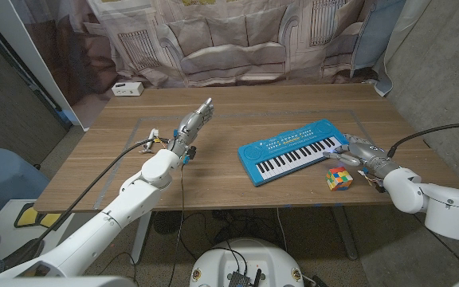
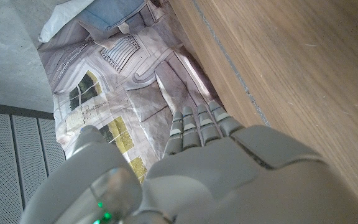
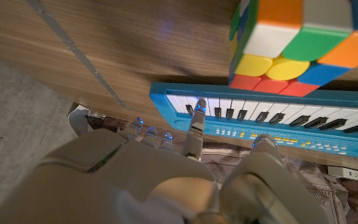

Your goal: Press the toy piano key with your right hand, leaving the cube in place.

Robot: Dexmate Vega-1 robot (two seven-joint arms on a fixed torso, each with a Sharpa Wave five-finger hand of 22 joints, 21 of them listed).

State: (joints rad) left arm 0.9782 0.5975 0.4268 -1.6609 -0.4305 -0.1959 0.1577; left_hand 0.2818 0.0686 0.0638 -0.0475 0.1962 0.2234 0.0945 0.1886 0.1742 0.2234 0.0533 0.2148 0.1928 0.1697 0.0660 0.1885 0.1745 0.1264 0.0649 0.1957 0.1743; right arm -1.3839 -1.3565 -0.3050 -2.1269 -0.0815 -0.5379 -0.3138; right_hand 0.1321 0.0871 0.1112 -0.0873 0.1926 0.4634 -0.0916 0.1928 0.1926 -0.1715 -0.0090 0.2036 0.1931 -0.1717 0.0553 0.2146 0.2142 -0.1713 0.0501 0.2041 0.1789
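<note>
The blue toy piano (image 1: 295,149) lies slanted on the table (image 1: 213,171), right of the middle. My right hand (image 1: 358,151) is at its right end. One finger (image 3: 197,121) reaches out and its tip touches a white key near the end of the piano (image 3: 328,127), while the other fingers curl in. A multicoloured cube (image 1: 339,178) sits on the table just in front of the piano's right end, close to my right hand and apart from it; the cube (image 3: 297,43) looms large in the right wrist view. My left hand (image 1: 195,125) is raised over the table's left middle, fingers straight, holding nothing.
A small white box (image 1: 126,88) stands at the table's back left corner. A printed cloth backdrop (image 1: 237,40) hangs behind the table. A thin taped outline (image 1: 146,121) marks the tabletop. Cables (image 1: 114,167) run along my left arm.
</note>
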